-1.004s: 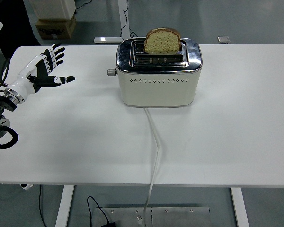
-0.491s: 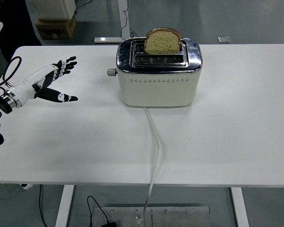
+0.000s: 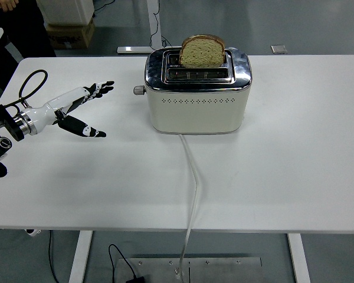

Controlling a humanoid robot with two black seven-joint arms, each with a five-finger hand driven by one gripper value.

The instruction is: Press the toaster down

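Observation:
A cream and chrome toaster [image 3: 196, 93] stands at the back middle of the white table [image 3: 283, 153]. A slice of brown bread [image 3: 202, 50] sticks up out of its far slot. A small round lever knob [image 3: 139, 90] juts from its left end. My left hand [image 3: 85, 109] hovers over the table to the left of the toaster, fingers spread and empty, fingertips pointing right toward the knob and a short gap away from it. My right hand is out of view.
The toaster's white cord [image 3: 192, 177] runs from its front down over the table's near edge. A cardboard box [image 3: 68, 35] and a table leg stand on the floor behind. A person's dark sleeve [image 3: 17, 23] shows at the top left.
My left hand has moved right and lower, toward the toaster's left end, and turned from pointing back and right to pointing more directly right. The toaster and bread have not moved.

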